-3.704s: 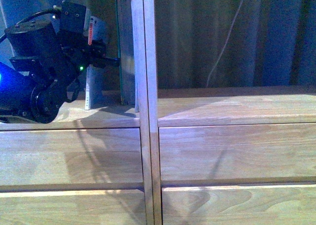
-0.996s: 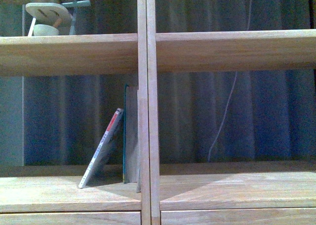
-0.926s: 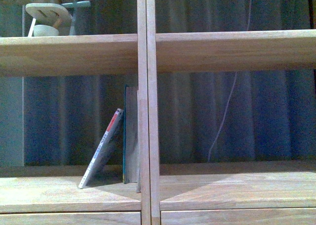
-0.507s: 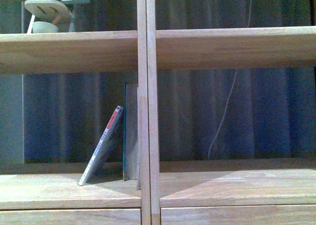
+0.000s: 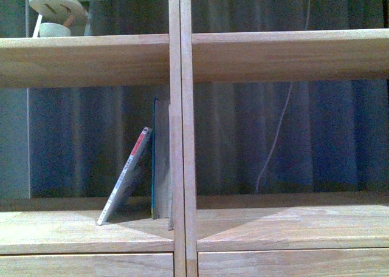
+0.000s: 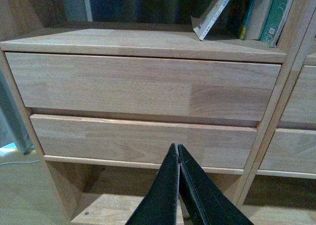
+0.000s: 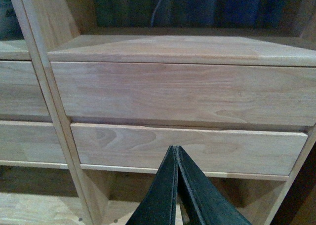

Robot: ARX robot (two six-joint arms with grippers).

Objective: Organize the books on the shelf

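The thin paperback [image 5: 125, 177] with its red-white spine leans tilted against the upright grey book with a teal edge [image 5: 160, 161], which stands against the middle post of the light-wood shelf [image 5: 182, 131], in the left compartment. Both books also show in the left wrist view: the paperback [image 6: 213, 13] and the upright books [image 6: 264, 13] above the drawers [image 6: 143, 84]. My left gripper [image 6: 177, 153] is shut and empty, low in front of the left drawers. My right gripper [image 7: 175, 153] is shut and empty, in front of the right drawers [image 7: 187, 94]. Neither arm shows in the front view.
A pale wooden toy [image 5: 58, 13] stands on the upper left shelf board [image 5: 85, 58]. A white cable [image 5: 276, 125] hangs against the dark curtain behind the right compartment. An open lower compartment [image 6: 123, 205] lies beneath the drawers.
The left arm, which was at the books 3.7 s ago, has left the front view. The paperback now leans against the grey book. Over the last second the view has shifted slightly downward.
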